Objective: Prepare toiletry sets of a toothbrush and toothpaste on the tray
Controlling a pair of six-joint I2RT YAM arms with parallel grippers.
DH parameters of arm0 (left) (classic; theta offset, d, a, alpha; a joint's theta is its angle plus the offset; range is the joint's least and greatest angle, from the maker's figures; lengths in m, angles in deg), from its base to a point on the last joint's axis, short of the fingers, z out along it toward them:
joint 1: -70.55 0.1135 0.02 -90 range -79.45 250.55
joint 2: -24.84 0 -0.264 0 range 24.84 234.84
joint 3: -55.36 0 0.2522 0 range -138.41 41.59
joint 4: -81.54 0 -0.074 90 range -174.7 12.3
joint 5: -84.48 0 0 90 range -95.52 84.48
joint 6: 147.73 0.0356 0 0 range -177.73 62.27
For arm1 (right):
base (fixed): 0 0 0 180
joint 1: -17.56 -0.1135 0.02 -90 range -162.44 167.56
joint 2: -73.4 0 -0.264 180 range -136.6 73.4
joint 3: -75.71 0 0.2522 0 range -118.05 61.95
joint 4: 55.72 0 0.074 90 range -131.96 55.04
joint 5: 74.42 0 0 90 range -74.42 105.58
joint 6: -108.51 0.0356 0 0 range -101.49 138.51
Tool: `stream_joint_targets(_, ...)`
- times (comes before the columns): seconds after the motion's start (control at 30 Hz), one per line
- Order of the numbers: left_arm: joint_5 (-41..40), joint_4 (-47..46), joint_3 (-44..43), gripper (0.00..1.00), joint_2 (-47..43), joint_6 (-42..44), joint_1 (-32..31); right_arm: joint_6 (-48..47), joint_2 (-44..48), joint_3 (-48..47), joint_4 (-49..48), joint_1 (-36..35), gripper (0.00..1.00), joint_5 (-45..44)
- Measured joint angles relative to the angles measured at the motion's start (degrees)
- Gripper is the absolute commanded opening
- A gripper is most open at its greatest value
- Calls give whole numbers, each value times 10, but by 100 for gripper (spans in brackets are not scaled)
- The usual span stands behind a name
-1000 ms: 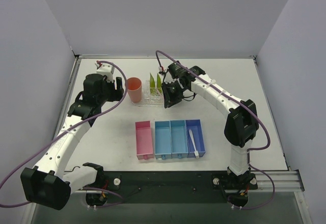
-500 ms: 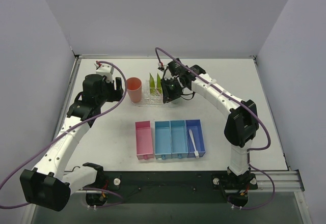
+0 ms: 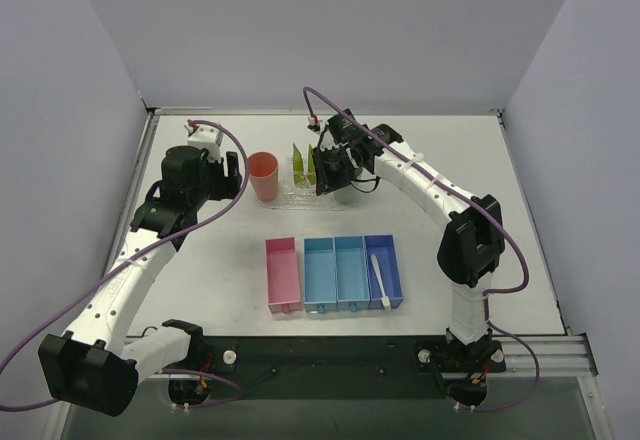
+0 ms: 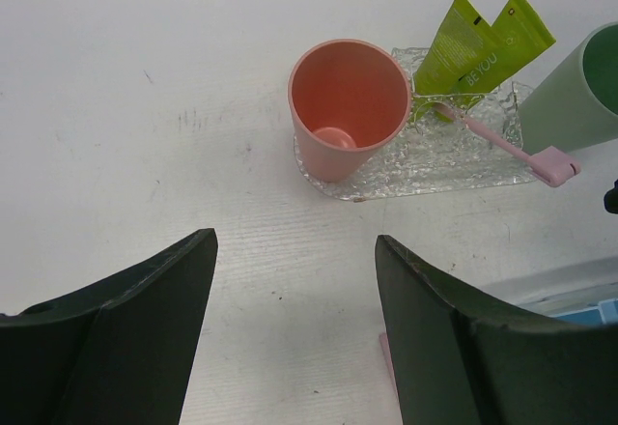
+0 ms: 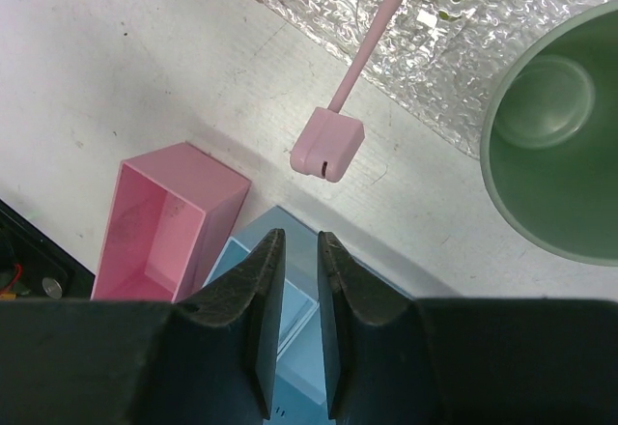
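The clear bumpy tray (image 3: 290, 198) (image 4: 425, 169) (image 5: 463, 29) holds a pink cup (image 4: 348, 106) and two yellow-green toothpaste tubes (image 4: 478, 43) (image 3: 305, 160) standing upright. One pink toothbrush (image 4: 502, 142) (image 5: 372, 34) stands upright in the tray, its block end (image 5: 326, 145) up in the air. A second toothbrush (image 3: 380, 280) lies in the rightmost blue bin. My right gripper (image 3: 328, 170) (image 5: 300, 237) hovers above the first toothbrush with a narrow gap between its jaws, empty. My left gripper (image 4: 294, 241) (image 3: 215, 170) is wide open and empty, left of the pink cup.
A green cup (image 3: 346, 194) (image 5: 560, 135) stands at the tray's right end. A pink bin (image 3: 283, 275) and a row of blue bins (image 3: 350, 272) sit near the front of the table. The walls are close at the back and sides.
My right gripper has moved back and left over the tray, uncovering the green cup. The left arm has not moved.
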Motion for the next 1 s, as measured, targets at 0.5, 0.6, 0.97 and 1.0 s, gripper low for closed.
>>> stream_joint_targets(0.5, 0, 1, 0, 76, -4, -2, 0, 10, 109, 104, -10, 2, 35, -30)
stream_joint_targets(0.6, 3, 1, 0, 76, -6, -11, 0, 22, 194, 180, -10, 9, 36, -38)
stream_joint_targets(0.97, 16, 7, 0, 76, -12, -30, -9, 89, 355, 428, -6, 19, 40, -71)
stream_joint_targets(1.0, 16, 10, 0, 76, -13, -30, -13, 94, 355, 440, -8, 16, 40, -72)
